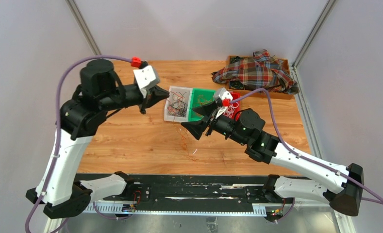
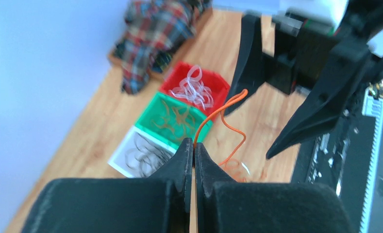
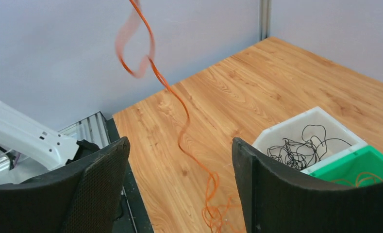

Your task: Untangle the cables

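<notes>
My left gripper (image 2: 194,144) is shut on the upper end of an orange cable (image 2: 225,109), held above the table. The cable hangs down to a small orange tangle (image 3: 213,213) on the wood. My right gripper (image 3: 179,143) is open, and the hanging orange cable (image 3: 179,104) is just beyond its fingertips. From above, the left gripper (image 1: 167,93) is at the white bin's left edge and the right gripper (image 1: 189,116) is just in front of the bins. Black cables (image 3: 306,143) lie in the white bin (image 1: 178,103), orange ones in the green bin (image 2: 174,116), white ones in the red bin (image 2: 196,87).
A plaid cloth (image 1: 257,72) covers a wooden box at the back right. A short white strand (image 1: 195,151) lies on the wood near the orange tangle. A black rail (image 1: 189,191) runs along the near edge between the arm bases.
</notes>
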`<state>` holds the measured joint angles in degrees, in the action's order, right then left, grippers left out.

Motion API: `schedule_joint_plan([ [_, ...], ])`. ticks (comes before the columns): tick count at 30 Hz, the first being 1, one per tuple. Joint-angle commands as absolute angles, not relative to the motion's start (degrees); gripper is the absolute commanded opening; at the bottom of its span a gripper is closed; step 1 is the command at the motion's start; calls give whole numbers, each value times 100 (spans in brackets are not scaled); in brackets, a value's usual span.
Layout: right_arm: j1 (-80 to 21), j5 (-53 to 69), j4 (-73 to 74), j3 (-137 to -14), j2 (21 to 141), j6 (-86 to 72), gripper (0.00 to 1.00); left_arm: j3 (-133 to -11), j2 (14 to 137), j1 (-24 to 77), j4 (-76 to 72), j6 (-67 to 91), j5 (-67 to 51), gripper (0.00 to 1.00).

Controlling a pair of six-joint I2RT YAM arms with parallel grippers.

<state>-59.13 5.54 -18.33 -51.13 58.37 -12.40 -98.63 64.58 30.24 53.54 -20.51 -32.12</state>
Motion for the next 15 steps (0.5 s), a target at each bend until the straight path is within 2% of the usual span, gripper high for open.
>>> schedule_joint_plan([
  [1,-5968,314,-2258,-4923,5908,-1194,78,-10621,6471,3110,5120,-1887,-3218,0],
  [15,-5985,954,-3551,-5043,7307,-1043,81,-11962,6802,3141,5115,-1933,-3228,0],
])
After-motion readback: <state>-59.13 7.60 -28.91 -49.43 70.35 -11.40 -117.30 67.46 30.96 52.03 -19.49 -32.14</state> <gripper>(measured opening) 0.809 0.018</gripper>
